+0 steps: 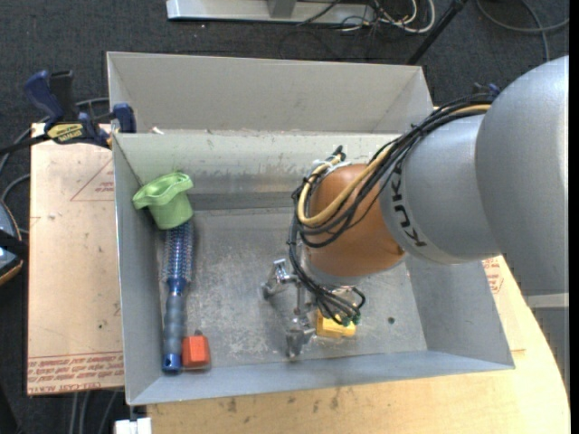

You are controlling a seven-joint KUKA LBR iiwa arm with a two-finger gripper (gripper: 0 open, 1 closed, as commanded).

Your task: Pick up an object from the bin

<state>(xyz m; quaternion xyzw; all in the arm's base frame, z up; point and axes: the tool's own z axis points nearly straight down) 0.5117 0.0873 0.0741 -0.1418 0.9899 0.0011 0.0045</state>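
camera view: arm comes in from the right, orange wrist cover (348,224) with yellow and black cables (312,211) looped over it, sitting above the middle of the grey metal bin (271,165). gripper (294,333) is down at the floor, near the front wall, about mid-width. can't tell if the pincer is apart or together, the metal parts overlap from this angle. small yellow block (336,327) lies on the floor just right of the gripper, touching or nearly touching it, partly under the wrist; nothing visibly clamped. rest is along the left wall, well apart from the gripper: green plastic cup (165,202) tilted at the back-left, blue bottle brush (176,283) running from the cup toward the front, small orange block (195,351) just beside the brush's front end
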